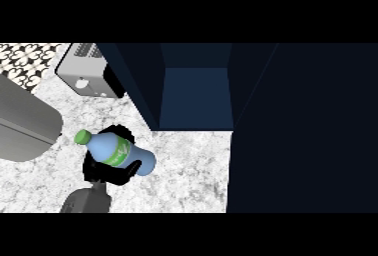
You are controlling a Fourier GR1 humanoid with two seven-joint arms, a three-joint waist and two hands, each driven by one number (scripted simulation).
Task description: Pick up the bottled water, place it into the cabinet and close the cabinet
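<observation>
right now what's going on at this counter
The robot's left hand is curled round the bottled water, holding it tilted over the marble counter, green cap toward the upper left. The dark blue cabinet stands open just beyond it. The bottle is not inside yet. The right hand is out of view.

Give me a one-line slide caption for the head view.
Left hand grips the bottled water above the marble counter, beside the open cabinet.

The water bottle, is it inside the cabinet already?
No. The water bottle is out over the counter, held in the left hand, with the open cabinet beyond it.
</observation>
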